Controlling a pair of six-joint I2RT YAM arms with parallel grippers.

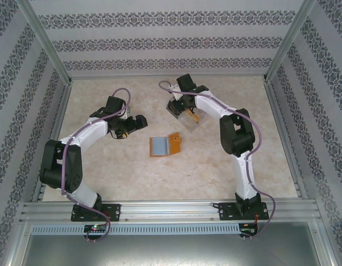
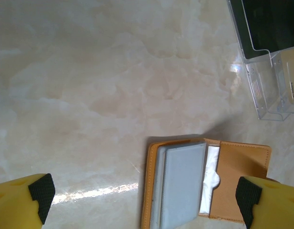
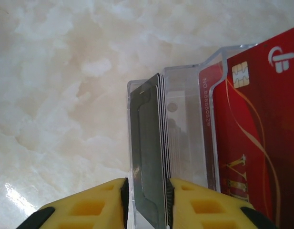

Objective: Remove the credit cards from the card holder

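Note:
The orange-tan card holder [image 1: 165, 146] lies open on the table, its grey-blue pockets [image 2: 185, 186] facing up. My left gripper [image 1: 138, 123] hovers to its left, open, and in the left wrist view the holder lies between its wide-apart fingers [image 2: 144, 192]. A thin stack of dark grey credit cards [image 3: 147, 152] stands on edge in a slot of the clear tray [image 3: 185, 95]. My right gripper [image 3: 146, 200] straddles that stack, open: a small gap shows at its left pad. A red credit card [image 3: 251, 138] leans in the slot next to it.
The clear plastic tray [image 1: 188, 119] stands behind and to the right of the holder, under my right gripper [image 1: 184, 111]; it is at the upper right of the left wrist view [image 2: 268, 90]. Patterned walls and metal rails enclose the marble-look table.

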